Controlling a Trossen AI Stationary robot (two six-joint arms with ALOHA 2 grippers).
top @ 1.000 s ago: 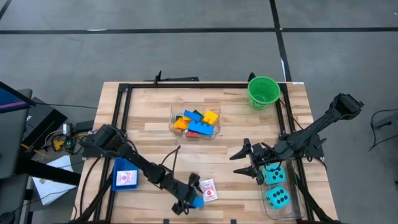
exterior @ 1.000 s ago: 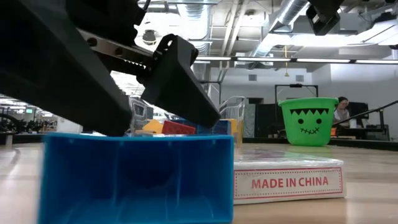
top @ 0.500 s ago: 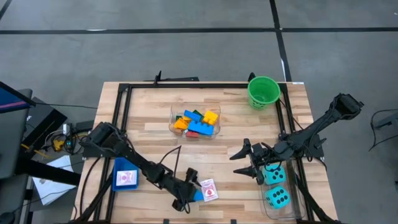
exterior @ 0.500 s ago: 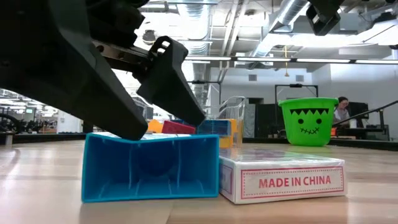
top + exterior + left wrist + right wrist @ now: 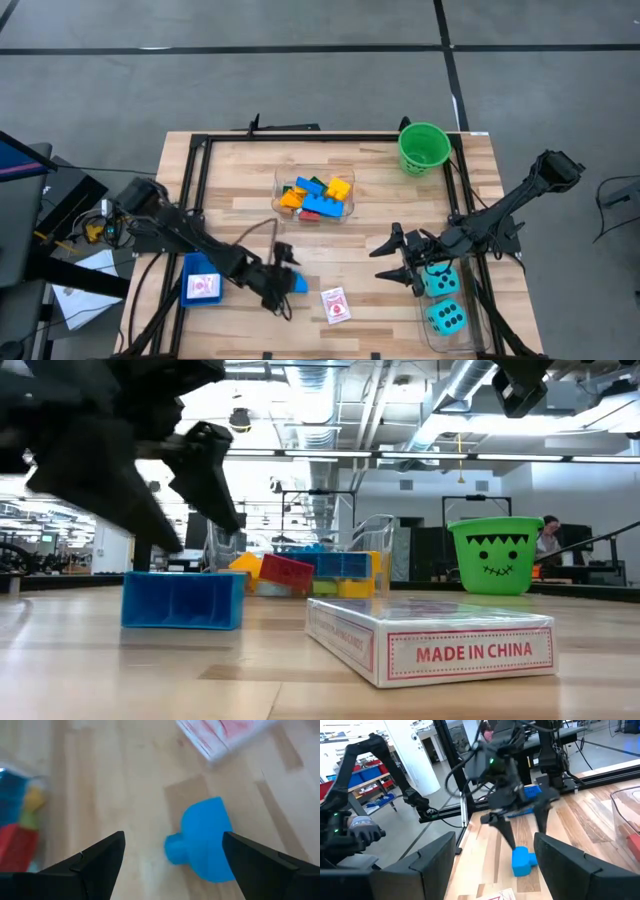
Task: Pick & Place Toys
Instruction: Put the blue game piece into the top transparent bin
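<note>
— Where is the brick you're after?

— The blue brick [image 5: 297, 283] lies loose on the counter [image 5: 370, 215], between the blue tray [image 5: 201, 280] and the card pack [image 5: 335, 305]. My left pincer [image 5: 281, 284] hangs right over it, fingers spread wide with nothing in them. In the left wrist view the brick [image 5: 205, 846] sits in the gap between the two fingers, a little toward one side, with its round stud pointing back toward the tub of bricks.

— Which way does it run?

— As I read it, its long side lies roughly square to the line from finger to finger, so I'd judge a straight drop and squeeze would catch it. The left arm is by far the nearer; the right pincer [image 5: 398, 258] waits well apart beside the dice tub [image 5: 478, 335], open and holding nothing.

— Count for me.

— One loose blue brick. One pack on the counter, and one more card pack [image 5: 203, 287] in the blue tray. Two teal dice [image 5: 441, 281] in the right-hand tub. A heap of bricks in the middle tub [image 5: 315, 196]: blue, yellow, orange and green show, but I can't count them exactly. One green bucket [image 5: 423, 147] at the far edge.
</note>
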